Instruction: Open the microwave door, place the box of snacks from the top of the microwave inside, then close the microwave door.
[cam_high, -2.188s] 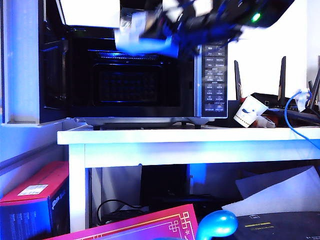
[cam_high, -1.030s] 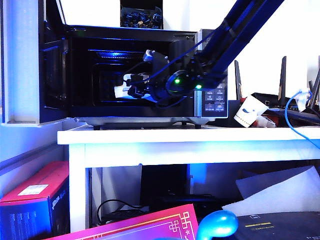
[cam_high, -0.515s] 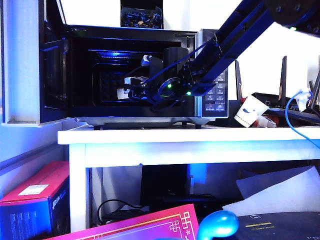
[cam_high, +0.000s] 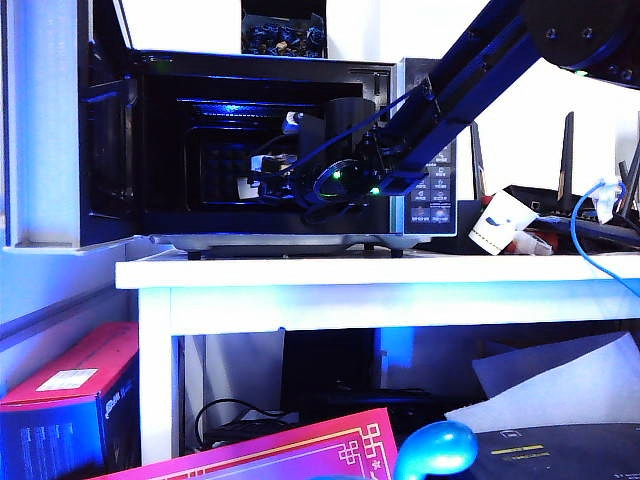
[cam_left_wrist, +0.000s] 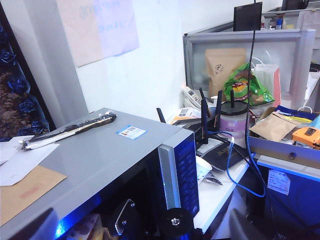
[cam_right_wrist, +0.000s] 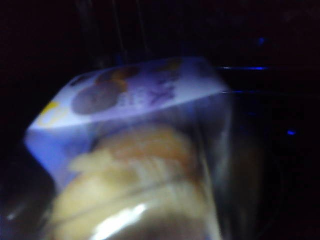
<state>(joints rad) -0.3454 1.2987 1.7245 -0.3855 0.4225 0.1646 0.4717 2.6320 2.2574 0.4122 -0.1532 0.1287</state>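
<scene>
Reaching deep into the microwave (cam_high: 300, 140), the right gripper (cam_high: 262, 178) seemingly gripped the box (cam_right_wrist: 135, 160); its jaws were unclear. Letting go above the floor risked tipping it. The left gripper, unseen, stayed above the oven.

- Microwave (cam_high: 425, 140): black cavity lit blue inside, silver-grey casing, dark button panel with pale labels.
- Door (cam_high: 50, 130): swung open, pale frame, tinted blue.
- Box (cam_right_wrist: 135, 150): see-through and whitish, blue-violet label with a brown round print and a yellow mark; golden-tan snacks inside.
- Right gripper (cam_high: 262, 172): black with white parts; a green light glows behind it.
- Table (cam_high: 380, 275): white.
- Cup (cam_high: 497, 222): white with blue print.
- Cable (cam_high: 580, 245): blue.
- Carton (cam_high: 62, 400): red and blue.
</scene>
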